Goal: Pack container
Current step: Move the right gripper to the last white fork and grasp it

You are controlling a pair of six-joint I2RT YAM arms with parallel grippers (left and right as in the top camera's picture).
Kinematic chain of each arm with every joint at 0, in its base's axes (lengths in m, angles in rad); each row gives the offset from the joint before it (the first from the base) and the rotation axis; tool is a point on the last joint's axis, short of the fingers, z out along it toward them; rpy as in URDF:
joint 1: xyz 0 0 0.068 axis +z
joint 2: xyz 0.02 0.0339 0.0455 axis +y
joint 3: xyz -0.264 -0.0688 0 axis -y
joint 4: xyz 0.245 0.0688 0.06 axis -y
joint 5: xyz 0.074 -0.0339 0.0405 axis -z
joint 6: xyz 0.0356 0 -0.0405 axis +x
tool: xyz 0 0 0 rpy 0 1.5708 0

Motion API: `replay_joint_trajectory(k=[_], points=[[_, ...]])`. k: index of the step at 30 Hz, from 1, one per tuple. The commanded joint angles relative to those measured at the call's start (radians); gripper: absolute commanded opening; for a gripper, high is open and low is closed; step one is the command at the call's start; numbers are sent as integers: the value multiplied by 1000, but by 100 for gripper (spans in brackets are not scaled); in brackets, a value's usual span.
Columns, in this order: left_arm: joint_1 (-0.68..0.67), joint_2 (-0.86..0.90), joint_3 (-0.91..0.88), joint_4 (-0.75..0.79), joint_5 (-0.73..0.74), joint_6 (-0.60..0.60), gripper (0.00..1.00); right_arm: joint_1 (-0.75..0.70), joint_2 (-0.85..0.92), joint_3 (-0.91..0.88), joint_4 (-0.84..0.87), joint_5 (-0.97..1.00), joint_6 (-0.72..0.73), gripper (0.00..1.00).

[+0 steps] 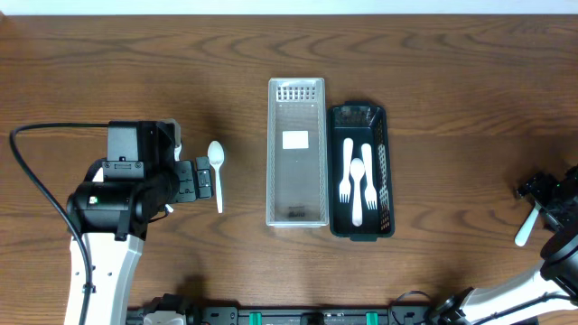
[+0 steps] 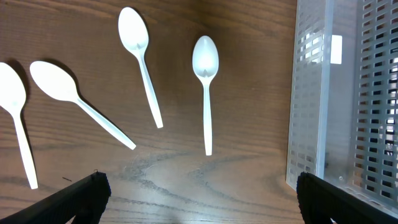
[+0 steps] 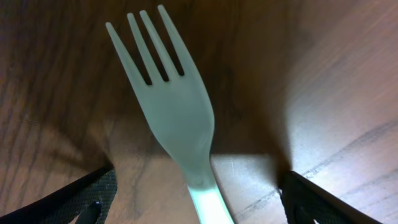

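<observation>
1. Your left end effector (image 2: 202, 190) hovers with its fingers spread wide and holds nothing. Below it, loose spoons (image 2: 140, 62) lie on the wood-grain table (image 1: 452, 72). The left wrist view shows four, all smooth white plastic with oval bowls and slim handles.
2. The nearest spoon (image 2: 206, 87) lies close beside the clear tray (image 1: 296, 215) without touching it.
3. The clear tray is a long translucent rectangle with perforated walls. It holds no cutlery, only a white label-like patch.
4. The black tray (image 1: 359, 233) sits against the clear tray's right side. It is dark slotted plastic and holds the packed cutlery (image 1: 358, 185), two forks and a spoon.
5. Far right, well apart from both trays, your right end effector (image 3: 199, 182) stands open astride a fork (image 3: 174, 118). It is not gripping. The fork is matte, pale plastic with four tines and appears to lie on the table.
6. You look to be early in the packing: three pieces are in, while at least four spoons and this fork remain outside.
</observation>
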State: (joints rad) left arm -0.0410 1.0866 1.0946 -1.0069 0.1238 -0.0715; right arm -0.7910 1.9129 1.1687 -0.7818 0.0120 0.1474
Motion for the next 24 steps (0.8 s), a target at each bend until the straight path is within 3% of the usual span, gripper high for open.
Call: replay_joint_trajectory(k=[1,5,13,15,19,24], points=[[-2,-2,18,-2,-12,-1,98,-2,24,-5,8,-6,-26,86],[-2,-2,18,-2,-12,-1,98,-2,36,-5,4,-10,-26,75],[-2,-2,18,-2,-12,-1,98,0,36,-5,0,-47,-26,42],[-2,-2,18,-2,-12,-1,98,1,36,-5,-1,-66,-26,22],[-2,-2,18,-2,-12,-1,98,9,35,-5,-8,-77,-25,9],[-2,-2,18,-2,-12,-1,98,48,13,2,-23,-100,-25,5]])
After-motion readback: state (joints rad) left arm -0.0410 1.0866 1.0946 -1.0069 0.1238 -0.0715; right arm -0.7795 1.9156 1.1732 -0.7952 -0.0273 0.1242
